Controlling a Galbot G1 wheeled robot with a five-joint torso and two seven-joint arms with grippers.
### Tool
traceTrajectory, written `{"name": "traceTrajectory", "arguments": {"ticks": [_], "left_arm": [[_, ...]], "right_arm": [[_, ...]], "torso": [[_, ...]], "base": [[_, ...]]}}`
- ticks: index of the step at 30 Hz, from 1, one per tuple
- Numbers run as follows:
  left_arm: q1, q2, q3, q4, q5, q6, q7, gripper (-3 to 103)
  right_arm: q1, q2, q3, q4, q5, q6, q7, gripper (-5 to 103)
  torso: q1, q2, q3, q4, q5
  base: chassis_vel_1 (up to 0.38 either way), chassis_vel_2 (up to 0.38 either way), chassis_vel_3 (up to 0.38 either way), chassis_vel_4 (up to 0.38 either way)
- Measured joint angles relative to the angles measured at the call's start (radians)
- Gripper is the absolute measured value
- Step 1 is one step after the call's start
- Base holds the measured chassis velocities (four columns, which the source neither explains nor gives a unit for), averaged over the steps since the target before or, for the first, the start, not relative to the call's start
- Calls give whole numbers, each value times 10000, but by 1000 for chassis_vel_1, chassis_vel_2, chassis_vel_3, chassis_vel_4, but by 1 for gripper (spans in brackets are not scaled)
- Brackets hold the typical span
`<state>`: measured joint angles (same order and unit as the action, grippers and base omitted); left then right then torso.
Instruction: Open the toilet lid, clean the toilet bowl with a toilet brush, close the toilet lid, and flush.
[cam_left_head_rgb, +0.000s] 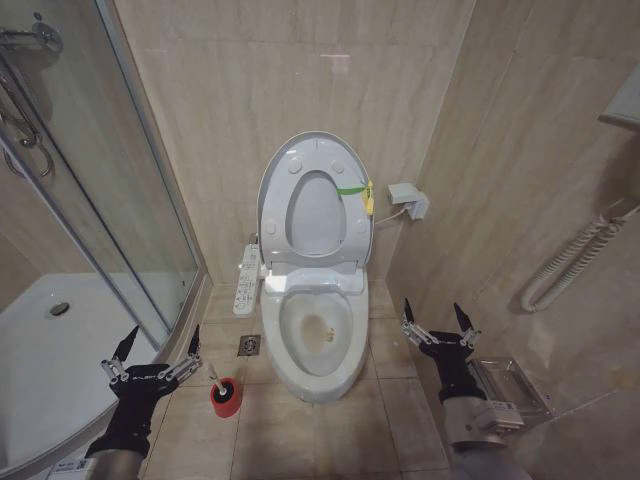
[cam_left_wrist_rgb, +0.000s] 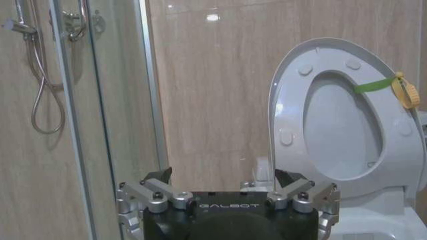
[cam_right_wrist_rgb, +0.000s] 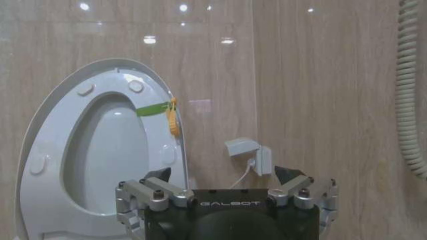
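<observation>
The toilet lid (cam_left_head_rgb: 316, 215) stands raised against the wall, with the ring-shaped seat (cam_left_head_rgb: 275, 205) up in front of it and a green and yellow strap on the seat's side. Below them the toilet bowl (cam_left_head_rgb: 298, 345) lies uncovered, a yellowish stain at its bottom. The toilet brush (cam_left_head_rgb: 214, 378) stands in its red holder (cam_left_head_rgb: 227, 398) on the floor left of the bowl. My left gripper (cam_left_head_rgb: 162, 345) hangs open just left of the holder. My right gripper (cam_left_head_rgb: 435, 318) is open, right of the bowl. The lid (cam_left_wrist_rgb: 340, 130) (cam_right_wrist_rgb: 107, 155) also rises beyond the left gripper (cam_left_wrist_rgb: 223, 177) and right gripper (cam_right_wrist_rgb: 223, 175).
A glass shower screen (cam_left_head_rgb: 120, 170) and white shower tray (cam_left_head_rgb: 50, 350) fill the left. A control panel (cam_left_head_rgb: 247, 280) juts from the toilet's left side, above a floor drain (cam_left_head_rgb: 249, 345). A wall box (cam_left_head_rgb: 410, 200), a coiled hose (cam_left_head_rgb: 570, 255) and a wire basket (cam_left_head_rgb: 510, 390) are on the right.
</observation>
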<state>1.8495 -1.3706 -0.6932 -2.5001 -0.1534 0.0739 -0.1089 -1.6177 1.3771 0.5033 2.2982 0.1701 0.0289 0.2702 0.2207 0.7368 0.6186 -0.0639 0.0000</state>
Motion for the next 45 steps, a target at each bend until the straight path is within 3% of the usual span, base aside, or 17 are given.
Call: {"name": "traceTrajectory", "arguments": {"ticks": [45], "left_arm": [[0,0,0,0,0,0,0,100]], "right_arm": [[1,0,0,-10,5,0,0,100]], "torso": [[0,0,0,0,0]], "base": [[0,0,0,0]]}}
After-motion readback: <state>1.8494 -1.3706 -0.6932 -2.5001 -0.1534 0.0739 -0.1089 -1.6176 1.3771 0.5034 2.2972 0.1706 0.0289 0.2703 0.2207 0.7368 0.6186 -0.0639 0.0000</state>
